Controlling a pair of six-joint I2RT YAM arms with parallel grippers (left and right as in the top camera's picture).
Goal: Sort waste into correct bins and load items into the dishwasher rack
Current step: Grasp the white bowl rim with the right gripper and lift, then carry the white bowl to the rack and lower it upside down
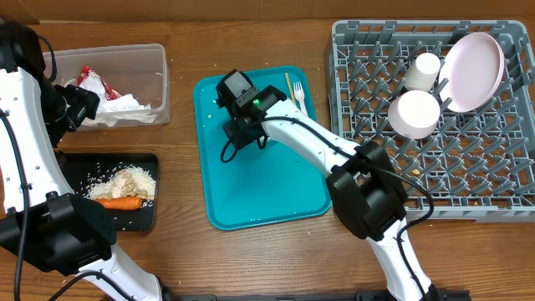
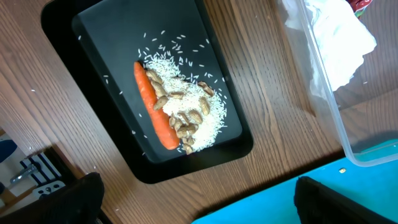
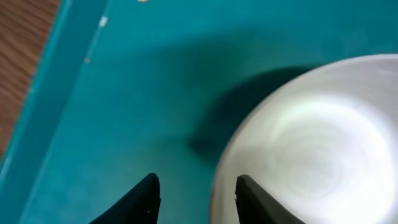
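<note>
**A:** Where is the right claw?

**B:** Low over the teal tray at the middle of the bench. Its jaws are moderately apart and straddle the rim of a white bowl sitting on that tray. I cannot tell whether either jaw touches the rim.

**A:** And the left claw?

**B:** It is spread wide and holds nothing, near the left edge.

**A:** The waste?

**B:** The carrot and crumbs lie in the black tray by the near left corner. The napkins and red wrapper are in the clear tub at the far left.

**A:** The dishes?

**B:** The grey rack fills the right side. It holds the plate on edge, the cup and a second bowl. The fork lies at the teal tray's far right corner.
</note>
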